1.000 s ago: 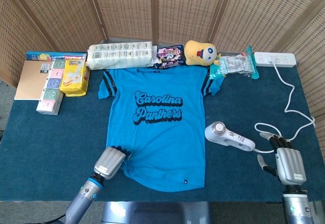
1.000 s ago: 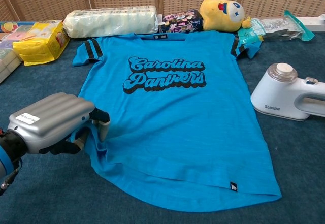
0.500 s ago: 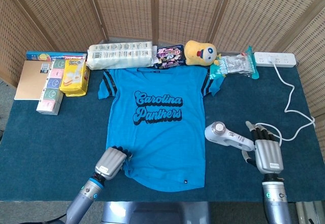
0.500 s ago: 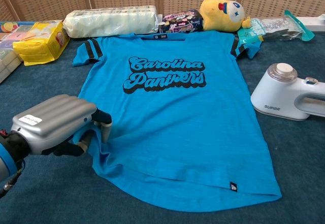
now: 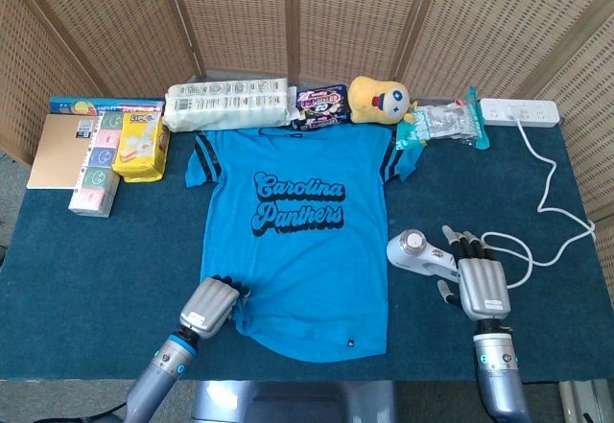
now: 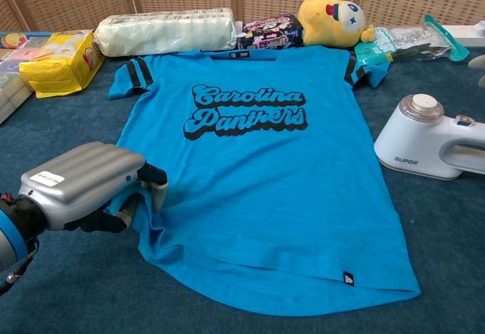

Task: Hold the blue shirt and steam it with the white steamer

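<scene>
Table [image 5: 115, 279], dark blue cloth, items listed from the left as we see them:

- Brown board [image 5: 59, 150], flat at the far left edge; beside it a stack of pastel boxes [image 5: 96, 169] and a yellow packet [image 5: 139, 145].
- Our left hand [image 5: 209, 308], fingers curled onto the lower left hem of the blue shirt [image 5: 297, 241], gripping a bunched fold of cloth, as the chest view shows.
- The blue shirt, spread flat at mid-table, printed front up, collar toward the far edge.
- Behind the collar: a long clear-wrapped pack [image 5: 227, 104], a dark snack bag [image 5: 319, 106], a yellow plush toy [image 5: 379, 99], a clear packet [image 5: 443, 121].
- White steamer [image 5: 417, 252], lying on the table just right of the shirt, not lifted.
- Our right hand [image 5: 480, 284], fingers spread and extended over the steamer's handle; we cannot tell whether they touch it. It holds nothing.
- White power strip [image 5: 519, 110], far right, its cable [image 5: 549, 188] trailing toward the steamer.
</scene>
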Robot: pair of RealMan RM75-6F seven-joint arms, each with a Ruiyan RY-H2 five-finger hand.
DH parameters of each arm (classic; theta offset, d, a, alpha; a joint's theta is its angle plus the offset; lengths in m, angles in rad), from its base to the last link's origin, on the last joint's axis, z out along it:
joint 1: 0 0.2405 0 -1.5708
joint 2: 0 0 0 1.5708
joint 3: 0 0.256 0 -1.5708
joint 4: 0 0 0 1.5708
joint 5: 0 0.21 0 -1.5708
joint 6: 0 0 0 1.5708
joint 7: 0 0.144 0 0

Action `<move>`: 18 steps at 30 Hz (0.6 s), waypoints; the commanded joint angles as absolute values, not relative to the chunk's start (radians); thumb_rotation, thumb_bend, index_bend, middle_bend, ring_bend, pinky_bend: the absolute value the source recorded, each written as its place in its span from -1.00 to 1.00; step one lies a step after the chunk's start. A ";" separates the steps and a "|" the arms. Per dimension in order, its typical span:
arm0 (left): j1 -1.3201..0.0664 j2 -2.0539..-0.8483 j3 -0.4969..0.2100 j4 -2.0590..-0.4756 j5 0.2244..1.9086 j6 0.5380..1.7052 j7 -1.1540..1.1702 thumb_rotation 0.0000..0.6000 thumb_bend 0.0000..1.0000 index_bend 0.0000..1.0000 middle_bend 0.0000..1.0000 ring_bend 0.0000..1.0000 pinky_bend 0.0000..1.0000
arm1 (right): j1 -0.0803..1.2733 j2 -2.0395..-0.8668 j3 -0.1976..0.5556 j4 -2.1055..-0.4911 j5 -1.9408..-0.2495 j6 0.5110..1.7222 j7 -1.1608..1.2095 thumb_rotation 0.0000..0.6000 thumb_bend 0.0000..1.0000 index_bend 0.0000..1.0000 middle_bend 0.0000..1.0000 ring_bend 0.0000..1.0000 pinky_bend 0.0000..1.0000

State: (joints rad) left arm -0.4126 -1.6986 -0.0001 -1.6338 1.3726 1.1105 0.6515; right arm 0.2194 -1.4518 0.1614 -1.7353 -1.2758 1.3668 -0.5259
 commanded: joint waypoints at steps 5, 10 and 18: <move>-0.419 -1.703 0.001 -1.631 1.362 1.112 0.654 1.00 0.32 0.04 0.09 -0.03 0.04 | 0.251 -1.496 0.169 -1.677 -1.249 1.347 -0.553 1.00 -0.37 -0.85 -0.63 -0.70 -0.62; -0.422 -1.704 0.003 -1.630 1.353 1.113 0.657 1.00 0.31 0.04 0.09 -0.03 0.04 | 0.270 -1.526 0.177 -1.628 -1.234 1.343 -0.567 1.00 -0.37 -0.85 -0.63 -0.70 -0.62; -0.427 -1.708 0.006 -1.632 1.344 1.117 0.660 1.00 0.32 0.04 0.09 -0.04 0.03 | 0.296 -1.567 0.188 -1.534 -1.214 1.329 -0.554 1.00 -0.36 -0.85 -0.63 -0.70 -0.69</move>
State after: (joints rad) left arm -0.4268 -1.7076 0.0060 -1.6323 1.3443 1.1168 0.6608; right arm 0.2904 -1.5582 0.1861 -1.5488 -1.2203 1.3353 -0.5628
